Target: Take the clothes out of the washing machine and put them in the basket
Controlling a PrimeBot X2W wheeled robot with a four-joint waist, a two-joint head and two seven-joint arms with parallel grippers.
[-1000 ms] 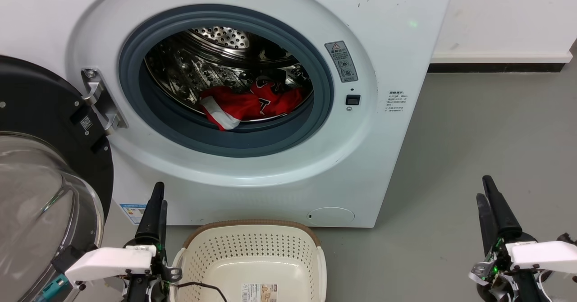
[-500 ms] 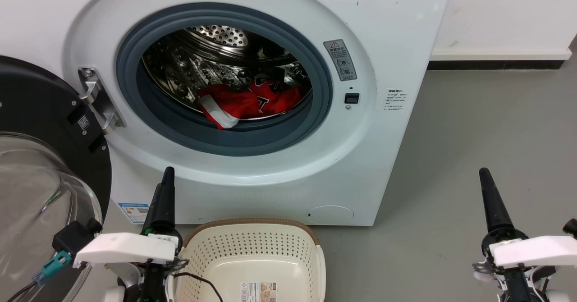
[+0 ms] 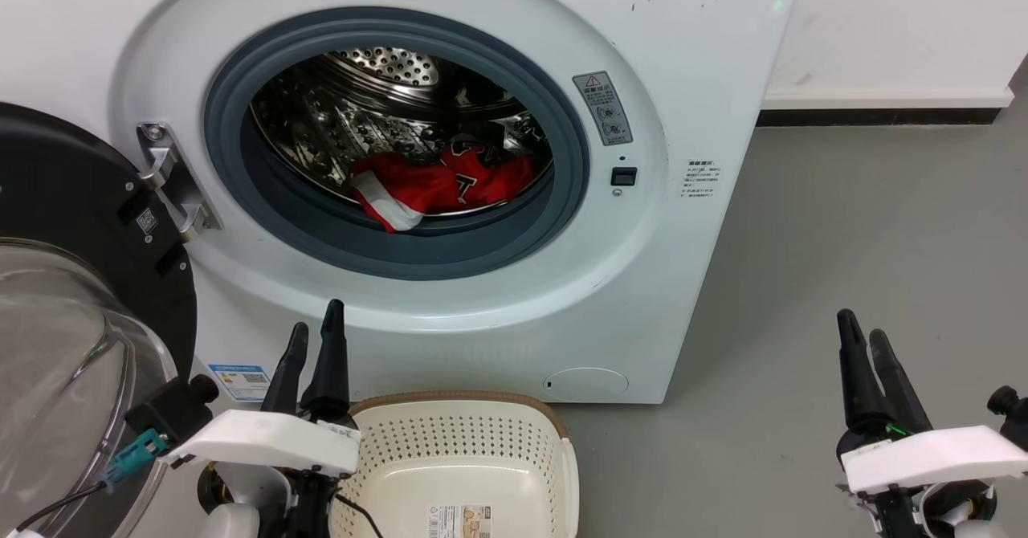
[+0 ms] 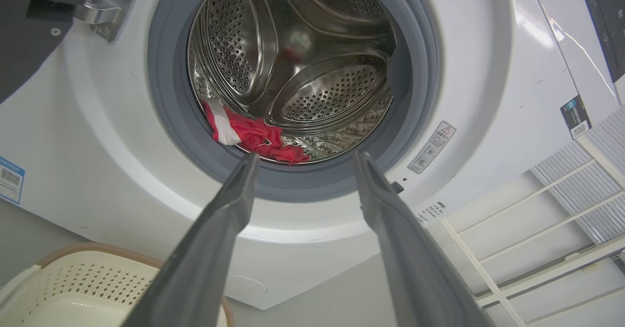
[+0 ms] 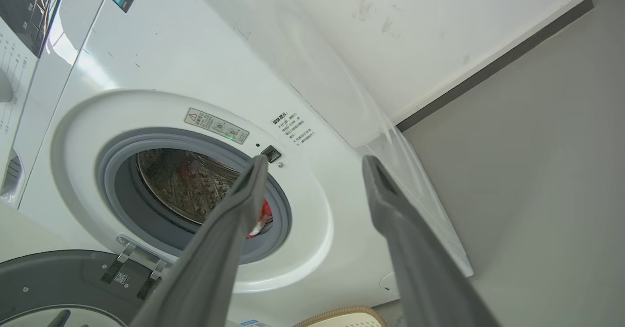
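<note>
1. Currently, the left gripper point(image 3: 315, 315) sits at the lower left of the head view. Its two dark fingers are parted with nothing between them. In its own wrist view the gap frames the lower edge of the opening of the washing machine point(image 4: 122, 136).
2. The right gripper point(image 3: 859, 323) sits at the lower right of the head view over bare floor point(image 3: 843, 225), its fingers likewise spread and empty.
3. The basket point(image 3: 458, 400) is at the bottom centre, just to the right of the left gripper. It holds no garment, and its label sticker point(image 3: 459, 520) shows on the inside bottom.
4. The clothes point(image 3: 450, 185) lie in a crumpled red heap on the bottom of the steel drum point(image 3: 361, 112). They are up the frame from the left gripper and a little to the right, well apart from both grippers. At the heap's left end a white-banded fold hangs toward the grey rubber ring point(image 3: 385, 253).
5. The washing machine stands across the upper half of the head view, its door point(image 3: 72, 193) swung open at the left edge.
6. The garments look light, soft and limp, so they will probably drape and trail when lifted and could catch on the ring. The banded fold nearest the opening, or a bunched ridge on top, seems the best place to pinch. The left gripper appears the better lined up for it.
</note>
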